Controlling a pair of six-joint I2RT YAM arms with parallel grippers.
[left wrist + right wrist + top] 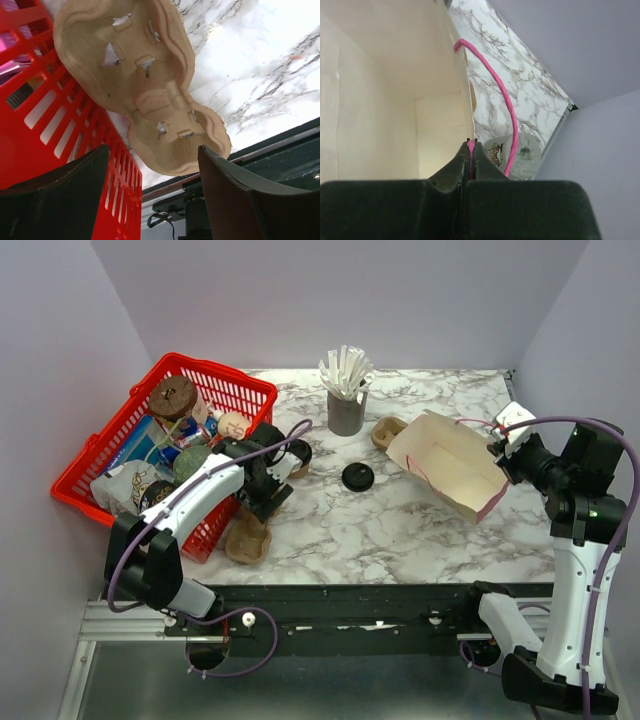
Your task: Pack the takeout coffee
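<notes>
The tan paper cup [387, 430] lies on its side on the marble table, just beyond my left gripper, near the red basket. Its round black lid [357, 477] lies flat at mid-table. My left gripper [262, 502] is open and empty beside the red basket, above the brown pulp carrier [247, 538]. In the left wrist view the gripper [152, 185] is open, with the carrier [145, 85] beyond the fingers. My right gripper [497, 453] is shut on the pink handle [490, 80] of the cream paper bag [447, 465], whose mouth faces the cup. The closed jaws of the right gripper [471, 145] pinch the handle.
A red basket [240, 390] full of groceries stands at the left; its wall [45, 115] is close to my left finger. A grey cup of white sticks [346, 405] stands at the back middle. A white roll-like item [517, 152] lies behind the bag near the right wall.
</notes>
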